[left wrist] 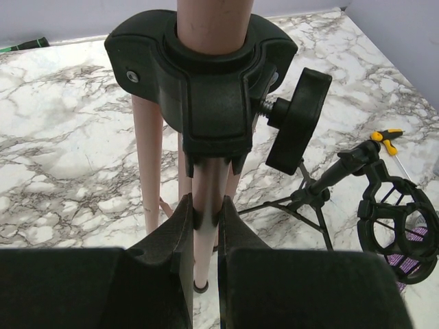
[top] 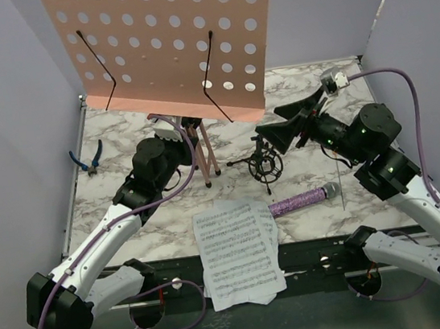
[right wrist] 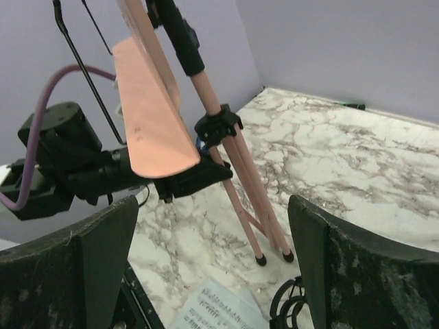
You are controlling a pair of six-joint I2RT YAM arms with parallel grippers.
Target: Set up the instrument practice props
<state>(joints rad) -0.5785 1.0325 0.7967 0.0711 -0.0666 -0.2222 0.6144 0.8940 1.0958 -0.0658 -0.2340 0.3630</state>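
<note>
The pink perforated music stand point(top: 164, 46) stands upright at the back on its tripod legs point(top: 205, 157). My left gripper point(top: 180, 137) is shut on one pink leg point(left wrist: 206, 205), just below the black collar point(left wrist: 206, 75) and its knob point(left wrist: 298, 120). My right gripper point(top: 292, 122) is open and empty, held above the table to the right of the stand, facing it point(right wrist: 233, 164). The black tripod shock-mount point(top: 266, 164) stands between the arms. The glittery purple microphone point(top: 302, 200) lies in front of the shock-mount. The white sheet-music pages point(top: 237, 247) lie at the table's front edge.
Blue-handled pliers point(top: 87, 158) lie at the left edge. A yellow-handled screwdriver point(left wrist: 387, 137) lies on the right, beyond the shock-mount point(left wrist: 394, 219). Purple-grey walls close in the back and both sides. The stand's desk overhangs the back half of the marble table point(top: 117, 186).
</note>
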